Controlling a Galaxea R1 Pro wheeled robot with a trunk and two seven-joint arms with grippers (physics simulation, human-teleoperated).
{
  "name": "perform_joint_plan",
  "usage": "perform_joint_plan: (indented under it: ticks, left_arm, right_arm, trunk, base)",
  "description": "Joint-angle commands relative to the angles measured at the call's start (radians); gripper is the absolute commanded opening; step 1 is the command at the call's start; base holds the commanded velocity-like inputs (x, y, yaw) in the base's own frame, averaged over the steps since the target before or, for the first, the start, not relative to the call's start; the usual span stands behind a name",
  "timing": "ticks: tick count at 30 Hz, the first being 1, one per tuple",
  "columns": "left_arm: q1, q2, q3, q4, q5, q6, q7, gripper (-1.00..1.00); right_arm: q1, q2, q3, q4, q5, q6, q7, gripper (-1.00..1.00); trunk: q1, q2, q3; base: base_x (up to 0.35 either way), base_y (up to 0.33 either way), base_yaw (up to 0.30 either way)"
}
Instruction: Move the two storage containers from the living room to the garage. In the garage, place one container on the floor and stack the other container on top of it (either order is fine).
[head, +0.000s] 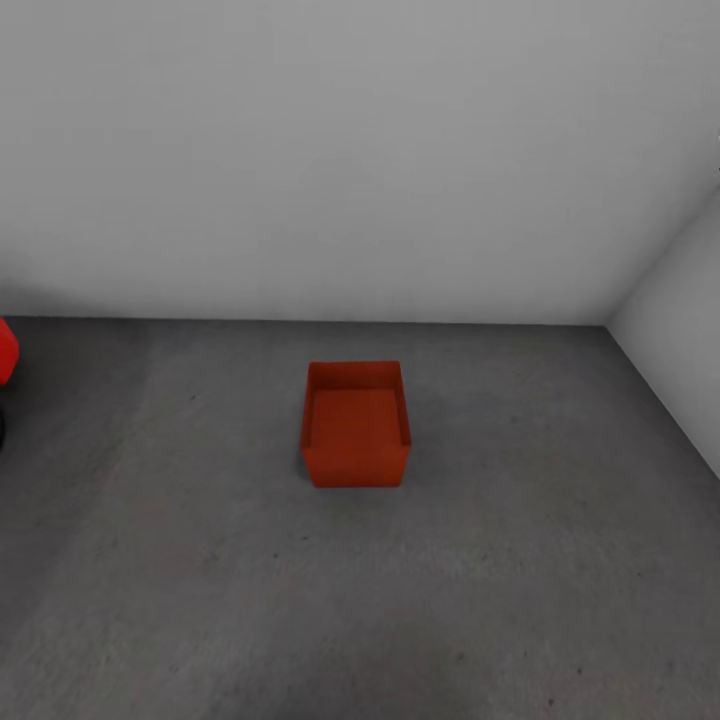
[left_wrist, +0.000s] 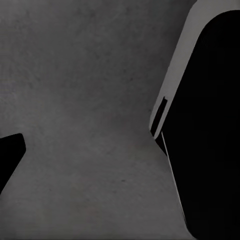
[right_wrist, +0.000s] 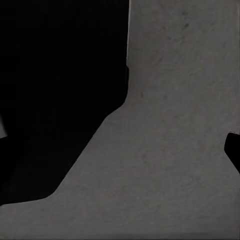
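Note:
One red-orange open-top storage container (head: 356, 425) stands upright on the grey concrete floor (head: 520, 560) of the garage, in the middle of the head view and a short way from the back wall. It is empty inside and nothing touches it. My left gripper (left_wrist: 120, 155) hangs over bare concrete, with one dark fingertip (left_wrist: 10, 155) at the picture's edge and nothing between the fingers. My right gripper (right_wrist: 120, 150) is likewise open above the floor, one fingertip (right_wrist: 233, 150) showing at the edge. Both grippers are apart from the container.
Plain white walls (head: 360, 150) close the room at the back and on the right, meeting in a corner at the far right. A bit of the red car (head: 5, 350) and its dark tyre sit at the left edge. Dark parts of my own body (left_wrist: 210, 125) fill one side of each wrist view.

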Motion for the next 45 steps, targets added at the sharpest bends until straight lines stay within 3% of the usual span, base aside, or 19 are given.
perform_joint_plan:
  ticks: [1, 5, 9, 45]
  left_arm:
    - [0.000, 0.000, 0.000, -0.001, 0.004, -0.003, 0.002, 1.00]
    - [0.000, 0.000, -0.004, -0.004, -0.003, -0.085, 0.004, 1.00]
    - [0.000, -0.004, -0.005, -0.003, -0.003, -0.128, 0.005, 1.00]
    - [0.000, -0.005, -0.004, -0.003, -0.002, -0.136, 0.005, 1.00]
  right_arm:
    - [-0.001, 0.000, 0.008, 0.003, -0.029, -0.005, -0.001, 1.00]
    - [-0.001, 0.001, 0.009, 0.003, -0.073, -0.004, 0.000, 1.00]
    - [0.000, 0.001, 0.009, 0.003, -0.079, -0.005, 0.001, 1.00]
    - [0.001, 0.001, 0.017, 0.002, -0.054, -0.007, 0.002, 1.00]
  trunk:
    - [0.000, -0.001, 0.000]
    - [0.000, -0.001, 0.007]
    - [0.000, -0.001, 0.013]
    - [0.000, -0.001, 0.071]
  base:
    - [0.000, 0.000, 0.000]
    - [0.000, 0.000, 0.000]
    - [0.000, 0.000, 0.000]
    - [0.000, 0.000, 0.000]
